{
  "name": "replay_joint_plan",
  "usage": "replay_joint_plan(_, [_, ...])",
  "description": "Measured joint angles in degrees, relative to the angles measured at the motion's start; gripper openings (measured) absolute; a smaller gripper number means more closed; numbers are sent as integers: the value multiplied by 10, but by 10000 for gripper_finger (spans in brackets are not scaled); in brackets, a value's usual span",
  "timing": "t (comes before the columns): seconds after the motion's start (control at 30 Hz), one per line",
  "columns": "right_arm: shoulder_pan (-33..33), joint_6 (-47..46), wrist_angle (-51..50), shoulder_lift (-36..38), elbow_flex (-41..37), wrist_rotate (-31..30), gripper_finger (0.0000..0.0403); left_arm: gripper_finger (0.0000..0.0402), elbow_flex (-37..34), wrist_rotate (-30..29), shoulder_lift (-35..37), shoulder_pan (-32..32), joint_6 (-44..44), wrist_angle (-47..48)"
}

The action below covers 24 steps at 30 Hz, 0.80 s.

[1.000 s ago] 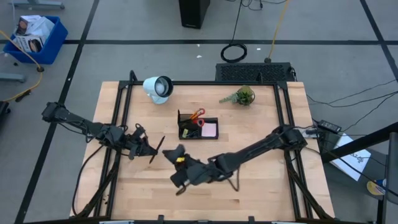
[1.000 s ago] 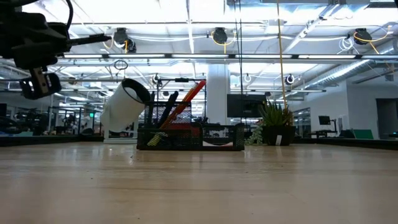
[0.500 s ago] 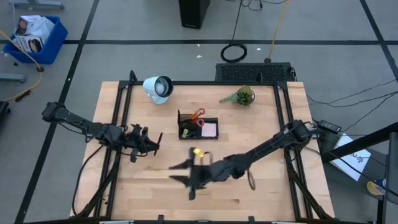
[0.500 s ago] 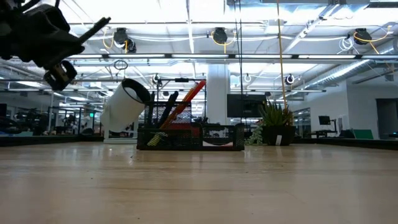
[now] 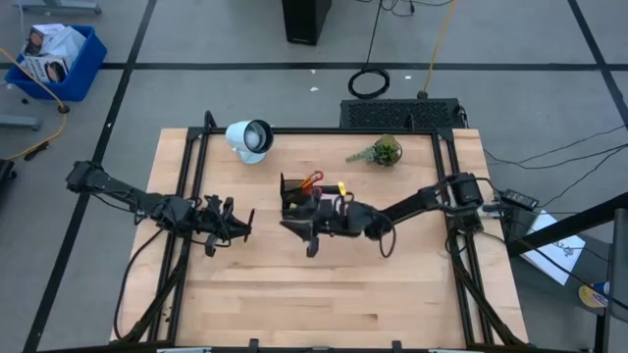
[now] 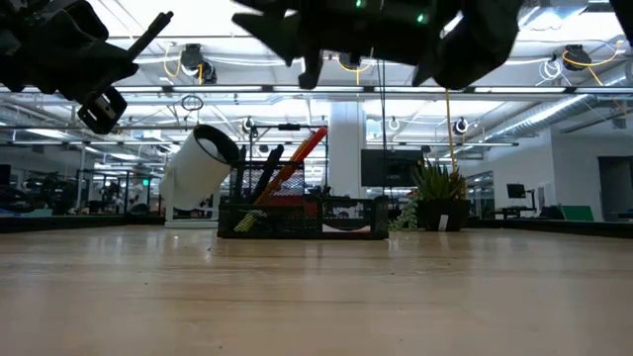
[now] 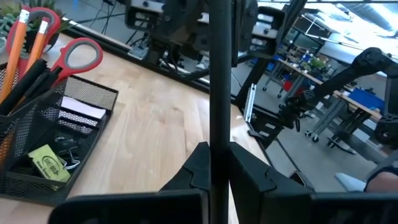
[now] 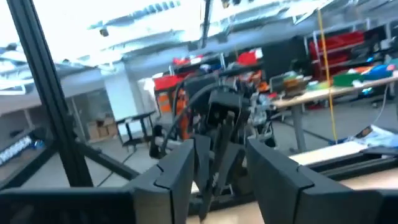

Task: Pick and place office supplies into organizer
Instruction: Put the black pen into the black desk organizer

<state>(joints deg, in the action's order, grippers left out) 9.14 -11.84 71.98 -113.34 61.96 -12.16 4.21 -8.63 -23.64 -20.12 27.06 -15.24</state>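
The black mesh organizer (image 5: 324,192) (image 6: 302,213) (image 7: 43,149) stands on the table's far middle. In it are red-handled scissors (image 7: 81,53), orange pencils (image 7: 25,31), a pink pad, small clips and a yellow piece (image 7: 46,160). My left gripper (image 5: 235,224) (image 7: 219,155) hovers left of it, shut on a black pen (image 7: 219,74) (image 6: 150,32). My right gripper (image 5: 304,233) (image 8: 221,174) hangs open at the organizer's near side with nothing between its fingers, and its arm crosses over the tray's right part. My left gripper pinches the black pen's shaft (image 7: 219,138) between its two fingers. The fingers lie level, pointing toward the table's right, and cross the pen. The pen is lifted clear of the table, its long part sticking up past the fingers at a slant.
A white round lamp (image 5: 250,137) (image 6: 198,163) stands at the far left and a small green plant (image 5: 385,151) (image 6: 435,193) at the far right. A black mesh panel (image 5: 400,113) lies beyond the far edge. Bare wood (image 5: 324,304) fills the near half.
My right gripper has swung from the table's near middle toward the far edge, up to the organizer, rolling over as it went. My left gripper has stayed in place but rolled, tipping the pen from lying level to slanting upward.
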Motion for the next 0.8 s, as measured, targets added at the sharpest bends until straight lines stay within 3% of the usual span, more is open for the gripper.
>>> replay_joint_plan(0.13, [-16,-13,-28,-2,15,30,171,26,0,-5,0,0,1,0])
replay_joint_plan(0.33, [-33,-62,-112,-2,38,35,278,30,0,-9,0,1,4,0])
replay_joint_plan(0.47, [-36,-49,-113,-3,40,36,333,30,0,-12,0,1,4,-1])
replay_joint_plan(0.8, [-42,-46,-149,-4,89,34,340,32,0,-19,0,1,2,-1])
